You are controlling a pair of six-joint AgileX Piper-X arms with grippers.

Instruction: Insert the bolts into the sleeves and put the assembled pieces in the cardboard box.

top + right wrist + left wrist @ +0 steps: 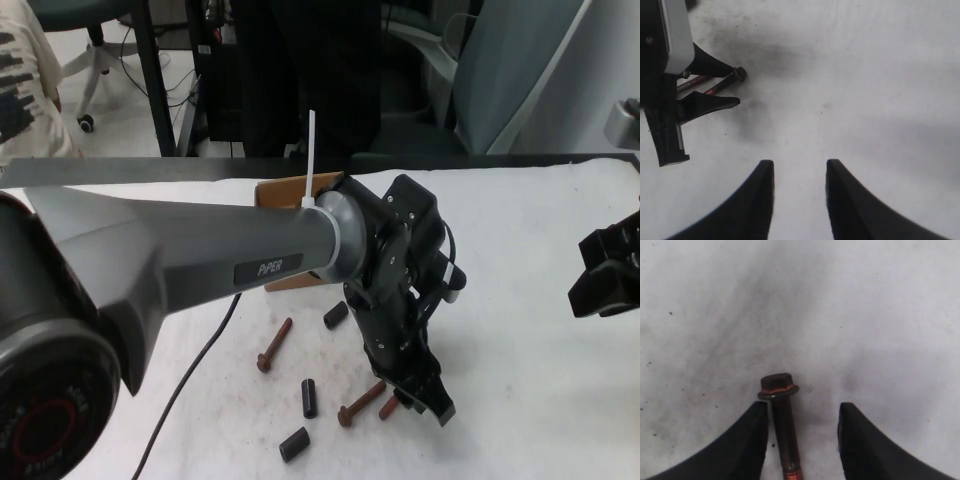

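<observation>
Rusty bolt (785, 425) along left pincer (802, 407), head outward

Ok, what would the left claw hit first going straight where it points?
Probably the rusty brown hex-head bolt lying between the fingers of the open left claw, with the white bench beneath; depth is unclear.

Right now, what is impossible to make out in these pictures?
Cardboard box: high view, mostly hidden behind the left arm; contents unseen.
Bolt: left wrist view, threaded end cut off by the picture's edge.
Right arm: high view, cut off at the right edge.
</observation>
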